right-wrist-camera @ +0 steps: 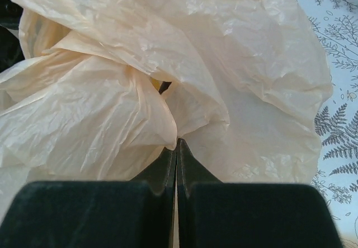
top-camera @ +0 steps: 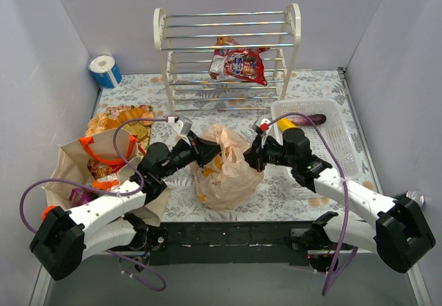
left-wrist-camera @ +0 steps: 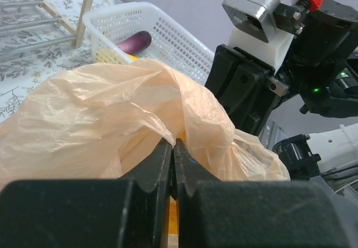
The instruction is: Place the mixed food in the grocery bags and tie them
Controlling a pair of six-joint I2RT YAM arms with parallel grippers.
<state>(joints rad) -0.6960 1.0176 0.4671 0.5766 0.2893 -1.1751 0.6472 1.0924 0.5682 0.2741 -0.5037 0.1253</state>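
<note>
Crinkly translucent peach plastic bag slumps mid-counter, left jaws pinching its film at ten o'clock, right jaws pinching at two, canvas tote flanking at nine.

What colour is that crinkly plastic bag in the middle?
The thin plastic bag is translucent peach-orange, best seen in the right wrist view.

A robotics lab test cell, this one: plain pale grey panel walls box in a bench draped in fern-print cloth, with a black-and-white left robot arm and matching right robot arm mounted at its near edge, purple cables trailing.
</note>
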